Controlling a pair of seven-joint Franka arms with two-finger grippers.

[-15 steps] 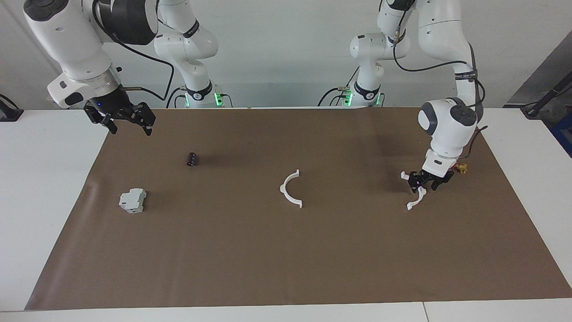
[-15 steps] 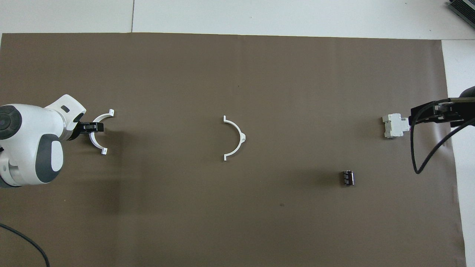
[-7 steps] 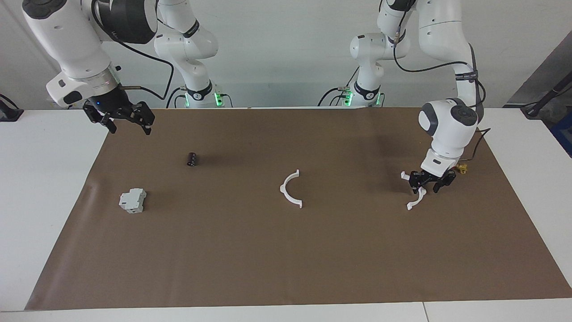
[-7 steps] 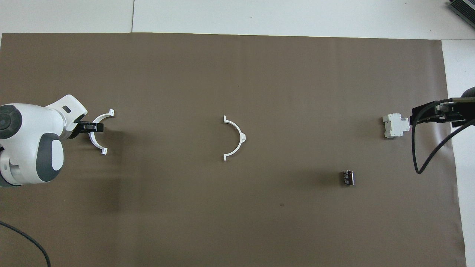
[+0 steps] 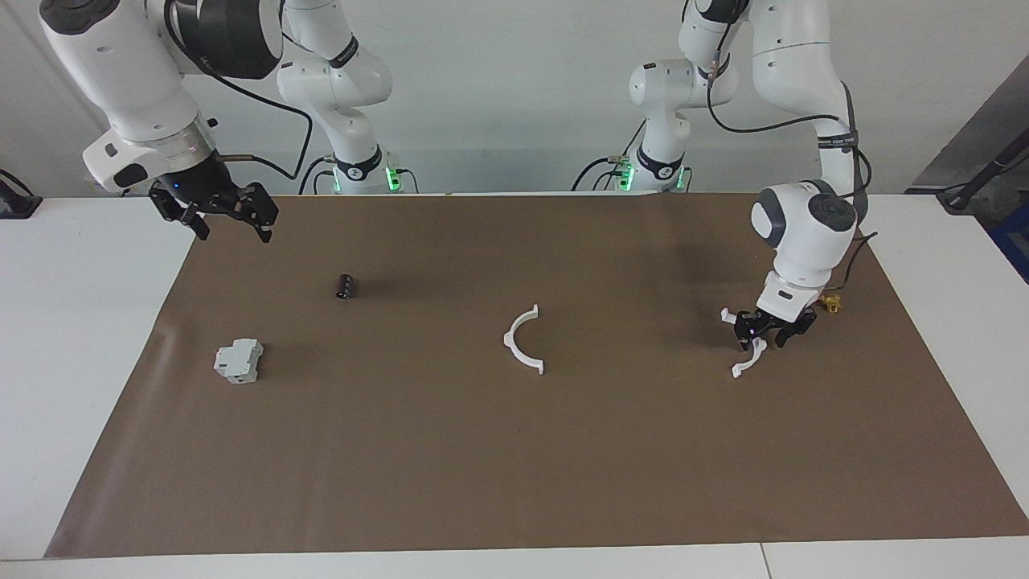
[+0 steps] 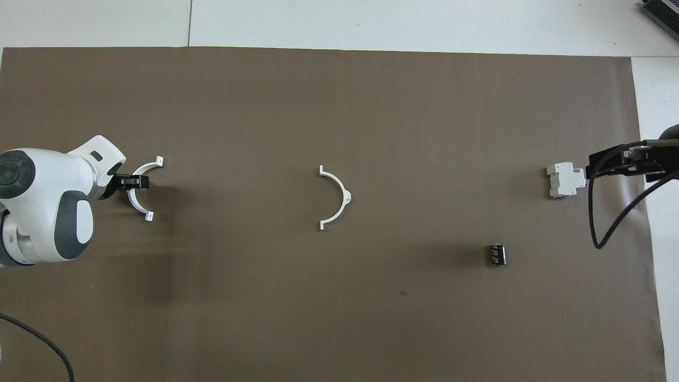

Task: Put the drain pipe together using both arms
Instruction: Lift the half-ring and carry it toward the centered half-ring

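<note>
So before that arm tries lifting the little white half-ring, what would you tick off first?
1. Left pincer down at the thin white plastic half-ring near the left arm's end of the table: ok.
2. Pincer closed firmly on that half-ring: not yet.
3. Matching white half-ring lying free mid-mat: ok.
4. Right pincer open, raised, waiting: ok.
5. Grey-white boxy block and small black cylinder well apart from both half-rings: ok.

Bare brown mat (image 5: 643, 450) surrounds the middle half-ring (image 5: 524, 341); nothing blocks approach.
</note>
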